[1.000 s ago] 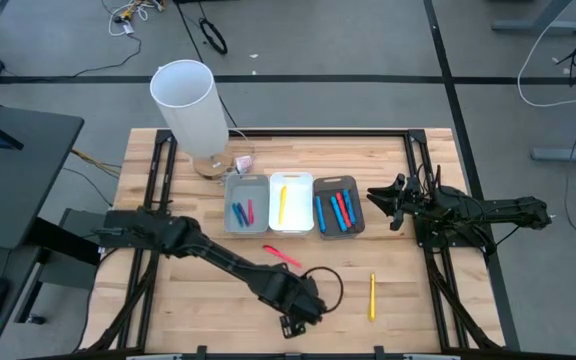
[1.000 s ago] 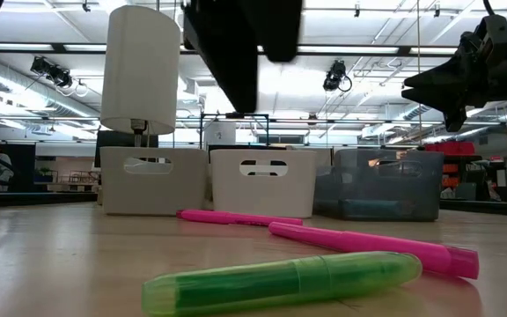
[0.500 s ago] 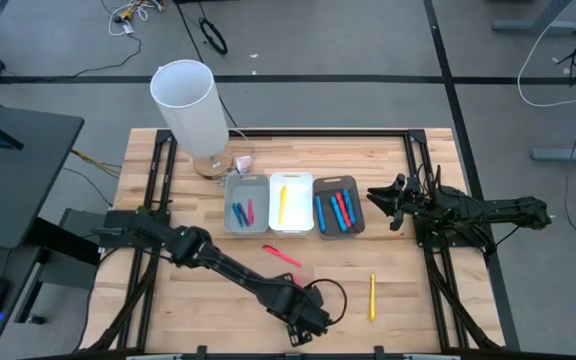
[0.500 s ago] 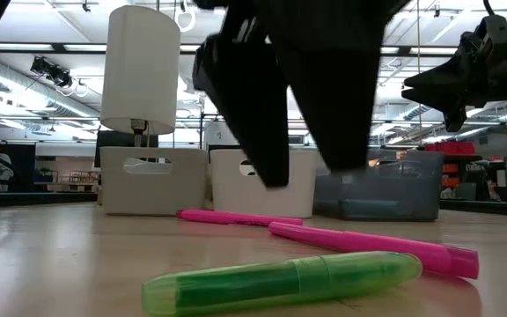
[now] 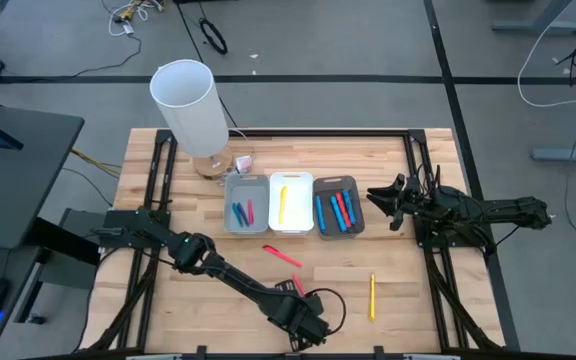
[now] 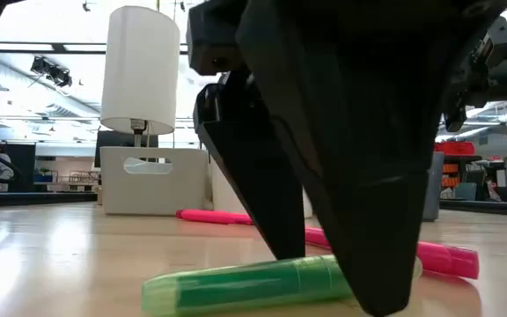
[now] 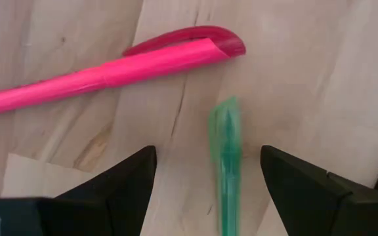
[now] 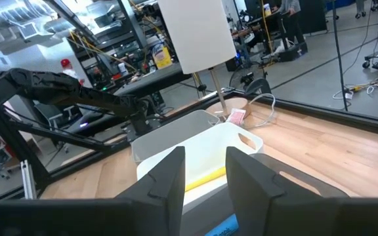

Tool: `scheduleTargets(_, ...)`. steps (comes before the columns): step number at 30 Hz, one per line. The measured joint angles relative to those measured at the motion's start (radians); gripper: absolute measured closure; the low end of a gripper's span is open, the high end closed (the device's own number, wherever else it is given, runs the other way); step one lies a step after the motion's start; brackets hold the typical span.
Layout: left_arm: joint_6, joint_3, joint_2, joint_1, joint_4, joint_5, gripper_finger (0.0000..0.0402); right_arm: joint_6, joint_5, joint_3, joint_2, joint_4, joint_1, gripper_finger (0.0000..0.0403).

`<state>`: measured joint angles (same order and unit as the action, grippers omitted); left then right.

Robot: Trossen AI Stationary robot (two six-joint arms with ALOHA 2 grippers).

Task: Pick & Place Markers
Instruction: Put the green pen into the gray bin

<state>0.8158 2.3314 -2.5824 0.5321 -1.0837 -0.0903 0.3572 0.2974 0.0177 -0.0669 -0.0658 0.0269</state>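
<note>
Wooden table (image 5: 188, 215), left claw (image 7: 209, 187) spread astride green marker (image 7: 227, 164).

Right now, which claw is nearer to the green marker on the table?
The left claw: it is open and straddles the green marker, one finger on each side. The right claw waits far off, beside the dark bin.

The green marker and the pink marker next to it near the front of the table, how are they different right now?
The green marker is translucent green; the pink marker is opaque bright pink. The green marker lies between the open fingers of the left pincer, while the pink marker lies beyond them, outside the gap. In the left wrist view the two lie at roughly a right angle to each other. Both lie flat on the wooden table, ungrasped.
</note>
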Motion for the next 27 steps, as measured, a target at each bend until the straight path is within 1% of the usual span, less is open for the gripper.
scheduleTargets(6,-0.001,0.0,-0.002,0.004,-0.001,-0.044,0.0125,0.0,0.0,0.0,0.0,0.0,0.0,0.0292)
scheduleTargets(11,0.001,-0.001,-0.002,-0.001,-0.005,-0.045,0.0153,0.0,0.0,0.0,0.0,0.0,0.0,0.0292)
scheduleTargets(15,0.001,-0.002,-0.002,-0.002,-0.009,-0.048,0.0194,0.0,0.0,0.0,0.0,0.0,0.0,0.0292)
scheduleTargets(22,-0.041,-0.002,-0.003,-0.006,-0.002,-0.047,0.0279,0.0,0.0,0.0,0.0,0.0,0.0,0.0292)
scheduleTargets(27,-0.042,-0.002,-0.003,-0.009,-0.001,-0.044,0.0339,0.0,0.0,0.0,0.0,-0.001,0.0,0.0292)
